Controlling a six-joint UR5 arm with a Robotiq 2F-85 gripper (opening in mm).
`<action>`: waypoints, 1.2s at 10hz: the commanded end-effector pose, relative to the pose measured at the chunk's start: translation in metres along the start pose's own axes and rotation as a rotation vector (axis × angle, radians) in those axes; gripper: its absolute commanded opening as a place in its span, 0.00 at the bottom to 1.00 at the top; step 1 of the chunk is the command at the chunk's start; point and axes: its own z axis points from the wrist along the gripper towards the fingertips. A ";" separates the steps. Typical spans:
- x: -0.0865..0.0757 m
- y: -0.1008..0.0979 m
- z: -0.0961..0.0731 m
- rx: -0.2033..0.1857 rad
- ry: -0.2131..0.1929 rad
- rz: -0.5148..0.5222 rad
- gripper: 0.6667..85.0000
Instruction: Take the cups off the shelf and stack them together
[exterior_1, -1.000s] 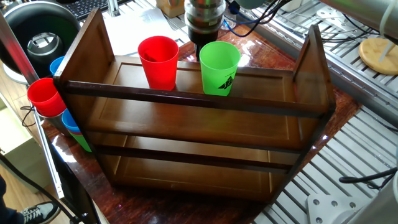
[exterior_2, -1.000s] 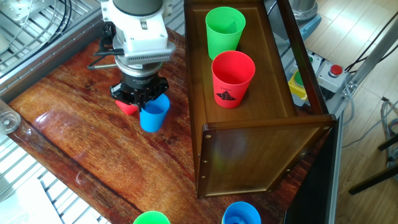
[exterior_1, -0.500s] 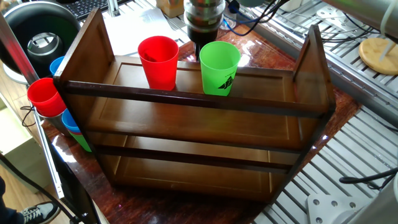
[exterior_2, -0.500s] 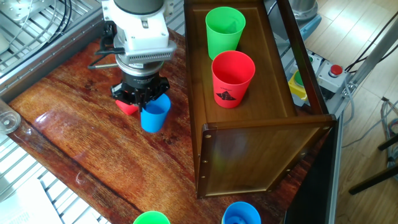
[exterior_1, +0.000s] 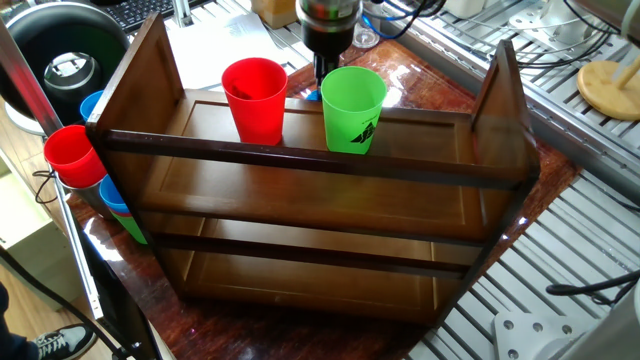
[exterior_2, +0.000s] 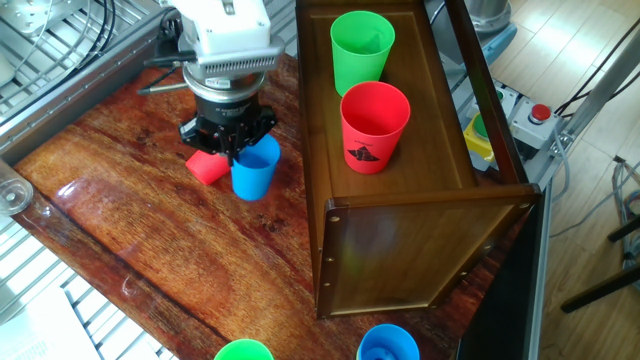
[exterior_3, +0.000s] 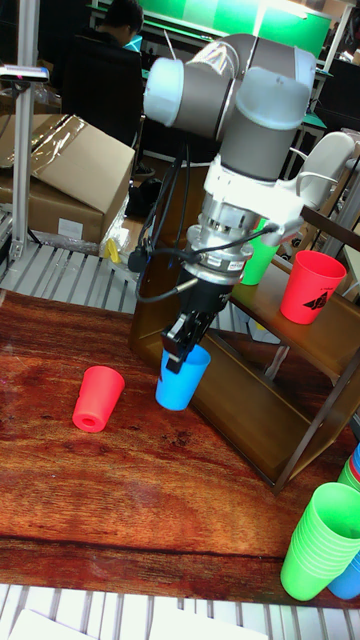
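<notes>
The dark brown shelf (exterior_1: 330, 205) holds a red cup (exterior_1: 255, 100) and a green cup (exterior_1: 352, 108) on its top tier; the other fixed view shows the green cup (exterior_2: 362, 50) and the red cup (exterior_2: 375, 125) there too. Left of the shelf (exterior_2: 400, 240), my gripper (exterior_2: 236, 152) is shut on the rim of the blue cup (exterior_2: 253, 172). In the tall view the gripper (exterior_3: 186, 352) holds the blue cup (exterior_3: 183, 378) tilted, seemingly just off the table. A second red cup (exterior_3: 98, 398) lies on its side beside it, also visible as the red cup (exterior_2: 207, 166).
A slanted column of red, blue and green cups (exterior_1: 85, 165) leans at the shelf's left end. A tall stack of green cups (exterior_3: 322, 540) stands at the table's near right corner. A cardboard box (exterior_3: 70, 170) sits behind the table. Metal rails edge the wooden tabletop (exterior_2: 120, 230).
My gripper has risen with the blue cup in it and shifted slightly toward the shelf. The red cup on its side and the cups on the shelf stay put.
</notes>
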 end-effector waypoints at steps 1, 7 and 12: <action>0.003 0.010 -0.006 -0.041 0.009 0.007 0.01; -0.012 -0.030 0.060 0.019 -0.038 -0.073 0.01; -0.004 -0.057 0.079 0.069 -0.052 -0.109 0.01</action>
